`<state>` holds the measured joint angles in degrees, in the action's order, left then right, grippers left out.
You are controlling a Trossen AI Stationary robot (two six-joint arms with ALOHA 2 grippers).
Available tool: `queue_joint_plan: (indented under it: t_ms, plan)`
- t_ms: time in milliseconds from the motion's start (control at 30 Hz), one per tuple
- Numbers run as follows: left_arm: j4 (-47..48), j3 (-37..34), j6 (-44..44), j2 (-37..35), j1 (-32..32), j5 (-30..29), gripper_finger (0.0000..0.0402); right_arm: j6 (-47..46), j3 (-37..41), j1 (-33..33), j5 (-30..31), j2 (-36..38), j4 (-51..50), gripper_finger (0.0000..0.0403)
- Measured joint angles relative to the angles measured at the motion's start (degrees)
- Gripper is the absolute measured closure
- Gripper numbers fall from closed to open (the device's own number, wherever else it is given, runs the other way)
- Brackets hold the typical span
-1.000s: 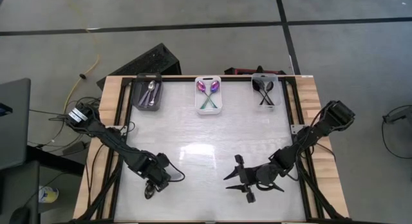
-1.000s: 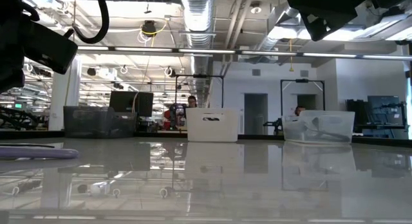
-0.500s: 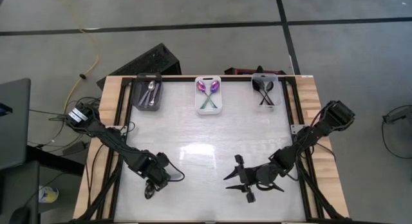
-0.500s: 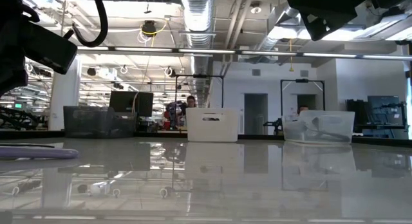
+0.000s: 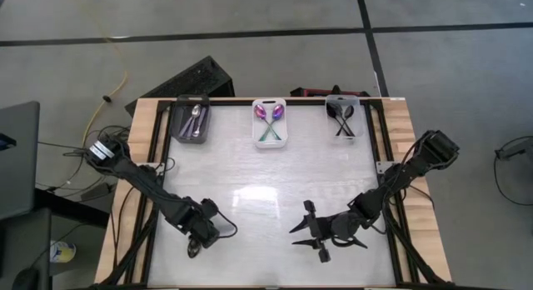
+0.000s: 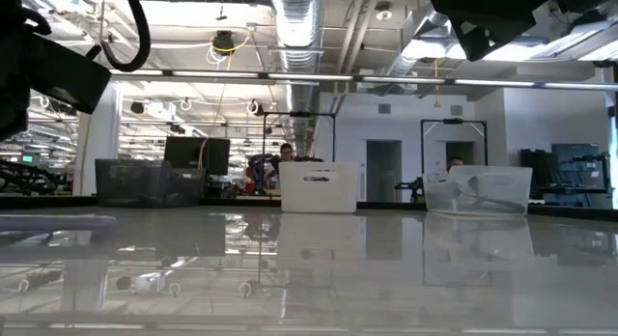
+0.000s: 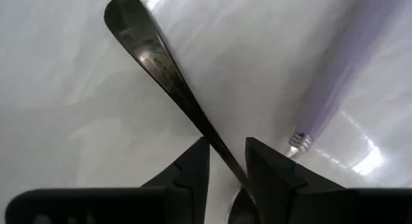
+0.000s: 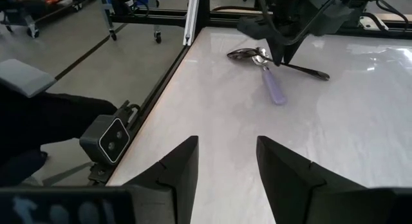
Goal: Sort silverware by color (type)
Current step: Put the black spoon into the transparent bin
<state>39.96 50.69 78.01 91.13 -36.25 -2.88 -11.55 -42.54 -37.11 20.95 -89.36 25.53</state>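
Note:
A black spoon [image 7: 164,69] lies near the table's near left corner. Beside it is a spoon with a lilac handle [image 7: 338,76]. Both show in the right wrist view, the black spoon [image 8: 302,69] crossing over the lilac-handled one [image 8: 275,90]. My left gripper [image 7: 228,147] stands over them, pointing down, its fingers close together about the black spoon's handle. My right gripper [image 5: 310,233] hovers open over the near middle of the table, touching nothing. Other spoons lie sorted in three bins along the far edge. My left gripper is about to close on the black spoon's handle, close to the bowl [image 7: 219,150]. The handle runs slantwise between the two fingers, which come from above, pointing down. In the right wrist view the spoon's bowl [image 8: 243,55] and handle end [image 8: 318,74] look level with the table.
Along the far edge stand a dark bin [image 5: 192,122] with silver spoons, a white bin [image 5: 271,123] with purple-pink spoons and a clear bin [image 5: 345,119] with black spoons. The wide middle of the table [image 5: 275,177] holds nothing. A black frame borders the table.
My left arm has barely moved. In the low view the lilac handle at the left looks flatter than before. My right arm has kept still.

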Motion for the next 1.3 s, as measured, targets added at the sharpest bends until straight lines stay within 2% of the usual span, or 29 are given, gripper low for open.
queue_joint_plan:
  t_ms: [233,400,500,567,633,733,833,933,1067,1133,1200,1300]
  plan:
    - [0.3,0.8,0.4,6.3,-0.5,2.2,0.0314,0.0,0.0,0.0,0.0,0.0,-0.2,0.0223]
    - [3.3,0.9,-1.6,6.8,0.0,1.6,0.0316,0.0,0.0,0.0,0.0,0.0,0.0,0.0223]
    - [3.2,0.5,-3.0,5.4,0.6,0.4,0.0335,-0.4,0.0,0.0,0.0,0.0,0.1,0.0223]
    - [3.5,0.9,-3.2,4.0,0.9,-1.1,0.0363,-0.4,0.0,0.0,0.0,0.0,0.1,0.0223]
    - [3.9,1.5,-4.6,2.7,1.4,-6.0,0.0389,-0.4,0.0,0.0,0.0,0.0,0.1,0.0223]
    - [5.0,3.5,-6.5,-1.0,3.1,-13.2,0.0394,-0.5,0.0,0.0,0.0,0.0,0.1,0.0223]
    - [6.2,5.5,-9.0,-4.7,4.8,-17.0,0.0397,-0.4,0.0,0.1,0.0,0.0,0.2,0.0223]
    - [6.7,7.5,-13.6,-9.4,7.1,-23.6,0.0397,-0.6,0.0,0.5,0.0,0.0,0.3,0.0223]
    - [3.9,8.3,-19.5,-15.2,9.3,-30.4,0.0398,-0.6,0.0,0.5,0.0,0.0,0.5,0.0223]
    - [-1.5,8.0,-22.8,-17.1,10.5,-31.9,0.0398,-0.1,0.0,0.6,0.0,0.0,1.5,0.0223]
    - [-7.6,7.1,-26.8,-18.1,11.8,-31.4,0.0399,2.1,0.0,1.1,-0.1,0.0,3.4,0.0223]
    - [-20.6,4.6,-30.9,-17.6,14.0,-24.5,0.0399,8.4,0.0,1.8,0.0,0.0,5.5,0.0223]
